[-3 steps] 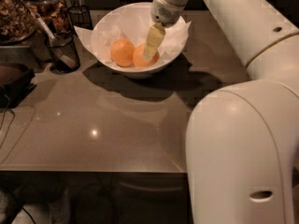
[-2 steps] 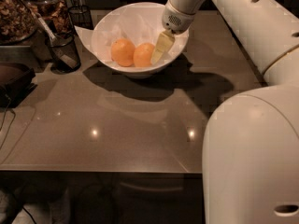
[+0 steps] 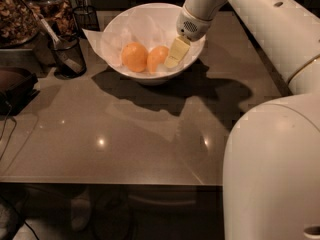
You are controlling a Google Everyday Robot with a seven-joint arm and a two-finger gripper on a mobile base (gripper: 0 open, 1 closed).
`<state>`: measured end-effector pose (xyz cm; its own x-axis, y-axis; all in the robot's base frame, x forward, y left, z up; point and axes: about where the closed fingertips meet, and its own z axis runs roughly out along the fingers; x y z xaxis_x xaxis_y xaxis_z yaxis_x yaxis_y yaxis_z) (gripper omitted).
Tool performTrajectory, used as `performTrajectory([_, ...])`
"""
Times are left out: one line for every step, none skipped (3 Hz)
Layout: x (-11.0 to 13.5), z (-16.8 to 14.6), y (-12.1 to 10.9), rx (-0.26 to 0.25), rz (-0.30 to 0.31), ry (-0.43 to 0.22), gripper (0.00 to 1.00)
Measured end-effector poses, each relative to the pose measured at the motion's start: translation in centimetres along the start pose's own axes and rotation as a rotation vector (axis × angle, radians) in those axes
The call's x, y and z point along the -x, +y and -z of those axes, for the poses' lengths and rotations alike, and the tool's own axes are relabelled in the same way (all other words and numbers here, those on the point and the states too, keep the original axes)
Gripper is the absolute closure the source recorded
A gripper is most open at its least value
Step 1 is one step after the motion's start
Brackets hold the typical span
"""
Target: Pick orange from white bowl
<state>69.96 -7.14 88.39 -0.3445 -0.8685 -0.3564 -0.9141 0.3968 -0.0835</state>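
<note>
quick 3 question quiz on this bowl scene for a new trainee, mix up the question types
1. How many round oranges lie in the large glossy white bowl? A one, B two, C three
2. True or false: the robot's hand reaches down into the bowl, close beside the orange nearer the arm.
3. Fill in: the bowl is lined with crumpled white ____.

Key: 1 B. 2 true. 3 paper.
</note>
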Motion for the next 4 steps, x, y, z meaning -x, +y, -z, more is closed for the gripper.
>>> performTrajectory([0.0,0.0,0.0,0.0,0.0,0.0,0.0])
performTrajectory([0.03,0.12,0.11,0.001,0.01,0.001,0.0])
performTrajectory([0.08,0.67,0.47,-0.001,0.043,0.0,0.0])
performTrajectory([0.09,0.67,0.46,-0.001,0.043,0.0,0.0])
